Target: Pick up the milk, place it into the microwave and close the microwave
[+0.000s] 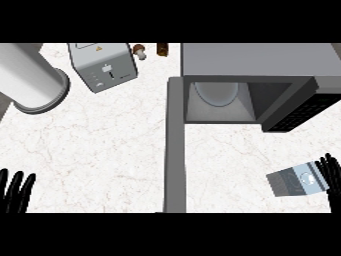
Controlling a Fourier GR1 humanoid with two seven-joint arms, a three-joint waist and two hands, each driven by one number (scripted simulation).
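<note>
The milk is a small grey and white carton lying on the white counter at the lower right. My right hand is just to its right, fingers straight and pointing up, close beside the carton with nothing held. The microwave stands at the top right with its inside open to view and a glass plate showing within. Its door is swung wide open and runs down the middle of the counter as a grey strip. My left hand rests open at the lower left edge, fingers up.
A silver toaster sits at the back, left of the microwave. A large white cylinder lies at the top left corner. Two small brown items stand just right of the toaster. The counter's left edge runs near the cylinder.
</note>
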